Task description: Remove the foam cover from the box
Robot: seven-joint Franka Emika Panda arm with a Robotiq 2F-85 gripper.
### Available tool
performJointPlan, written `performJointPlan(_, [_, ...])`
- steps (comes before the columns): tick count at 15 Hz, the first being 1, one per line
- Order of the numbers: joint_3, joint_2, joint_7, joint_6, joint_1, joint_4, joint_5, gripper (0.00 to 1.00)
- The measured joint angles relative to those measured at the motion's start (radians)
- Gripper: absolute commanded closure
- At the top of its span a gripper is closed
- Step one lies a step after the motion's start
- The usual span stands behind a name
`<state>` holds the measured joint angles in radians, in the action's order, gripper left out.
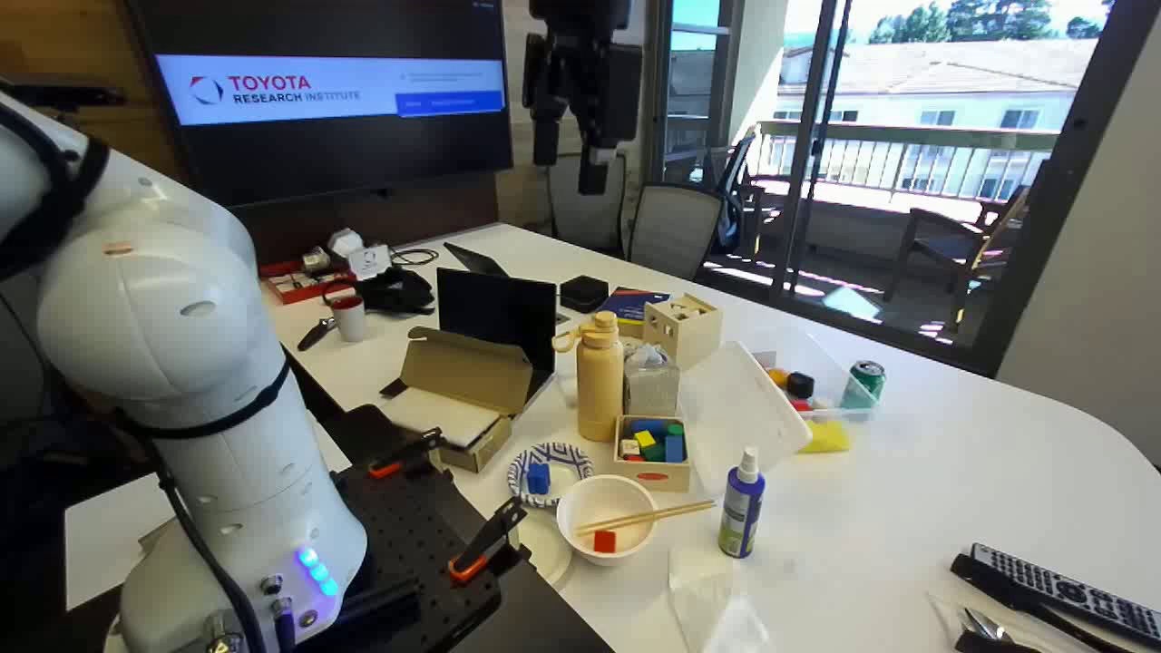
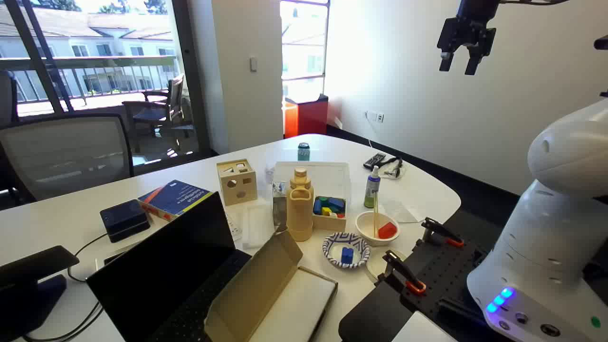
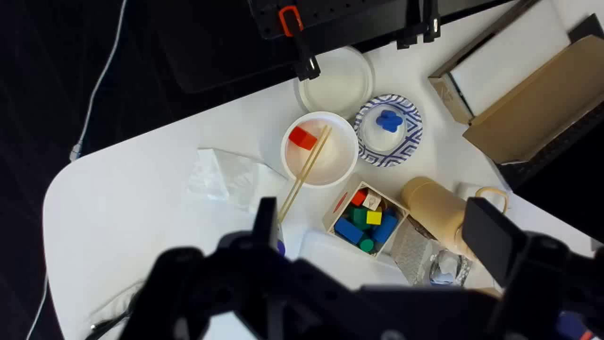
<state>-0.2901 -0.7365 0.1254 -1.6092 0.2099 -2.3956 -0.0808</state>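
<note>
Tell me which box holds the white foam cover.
The cardboard box beside the laptop: only it has a raised flap; the wooden box holds coloured blocks.

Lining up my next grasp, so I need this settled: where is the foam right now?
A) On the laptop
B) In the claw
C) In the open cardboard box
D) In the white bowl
C: the wrist view shows the white foam lying in the box, its lid swung open, while the claw hangs open and empty in an exterior view.
</note>
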Motion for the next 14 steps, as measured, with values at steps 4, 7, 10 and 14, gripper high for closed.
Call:
performJointPlan(4, [-0.003,0.004,0.001,-0.008,0.000,-0.003,0.003,0.00])
performJointPlan(7, [-0.037,0.076,0.052,-0.164,-0.032,-0.077,0.072,0.00])
performJointPlan(10, [-0.054,0.212,0.166,-0.326,-0.113,-0.155,0.227,0.00])
performJointPlan(14, [-0.019,0.418,0.322,-0.445,-0.243,-0.196,0.457,0.00])
